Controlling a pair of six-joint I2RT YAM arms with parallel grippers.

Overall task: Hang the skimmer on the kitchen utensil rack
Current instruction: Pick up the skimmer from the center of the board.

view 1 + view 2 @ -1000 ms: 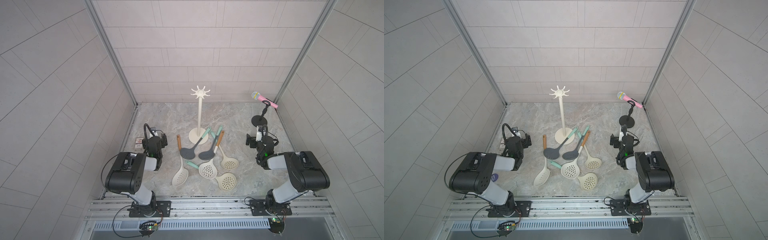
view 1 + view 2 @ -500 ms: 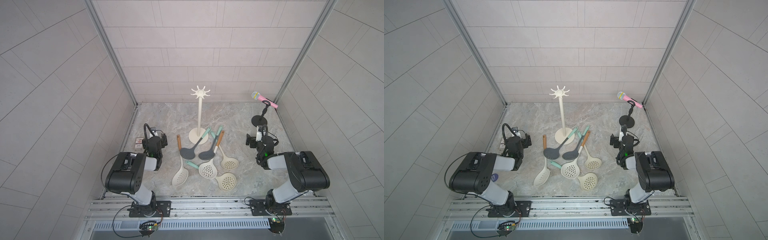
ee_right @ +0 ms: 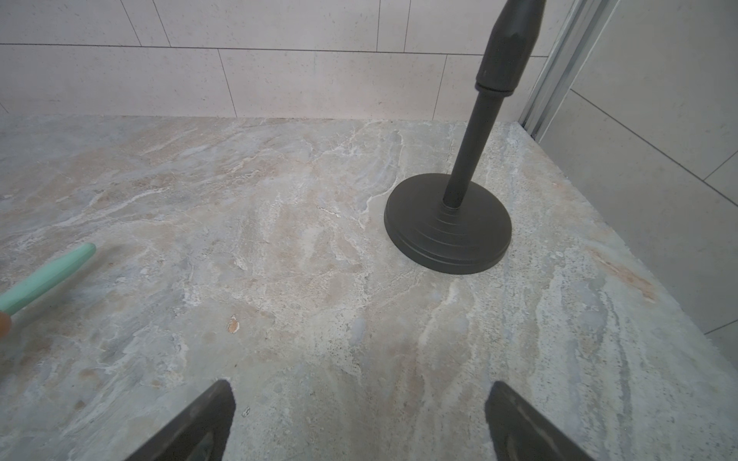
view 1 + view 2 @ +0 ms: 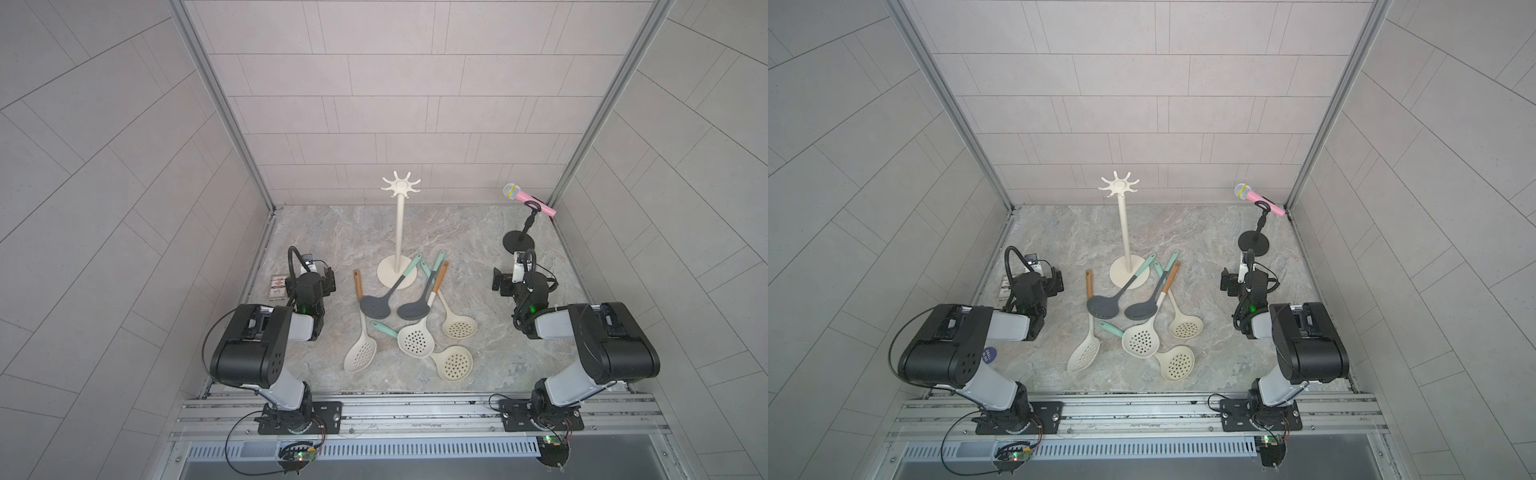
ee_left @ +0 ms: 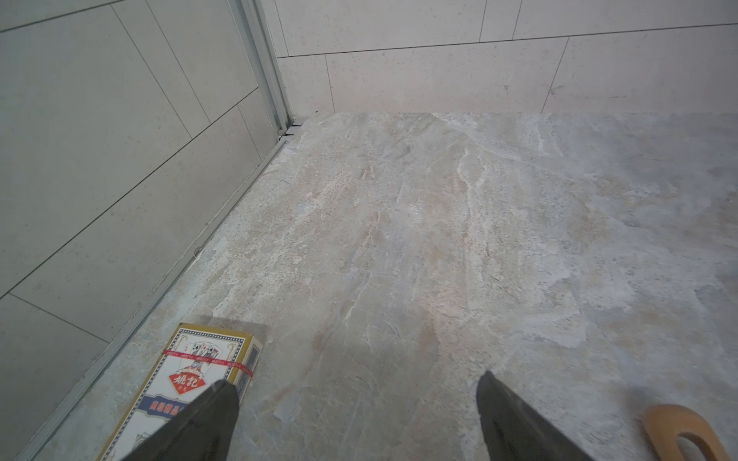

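Note:
The cream-white kitchen utensil rack [image 4: 400, 232] [image 4: 1125, 232] stands upright at the table's middle back, its hooks bare. Several skimmers lie in a loose pile in front of its base: two dark grey ones [image 4: 374, 305] with teal handles and several cream ones [image 4: 416, 340] [image 4: 1140, 340]. My left gripper [image 4: 328, 278] [image 5: 355, 383] rests low, left of the pile, open and empty. A wooden handle end [image 5: 679, 431] lies just beside it. My right gripper [image 4: 503, 282] [image 3: 359, 385] sits right of the pile, open and empty, with a teal handle tip [image 3: 48, 279] off to its side.
A black microphone stand [image 4: 519, 239] [image 3: 447, 223] holding a pink microphone [image 4: 528, 198] stands at the back right, just ahead of the right gripper. A playing-card box [image 4: 277, 286] [image 5: 191, 383] lies by the left wall, partly under one left finger. Tiled walls close in three sides.

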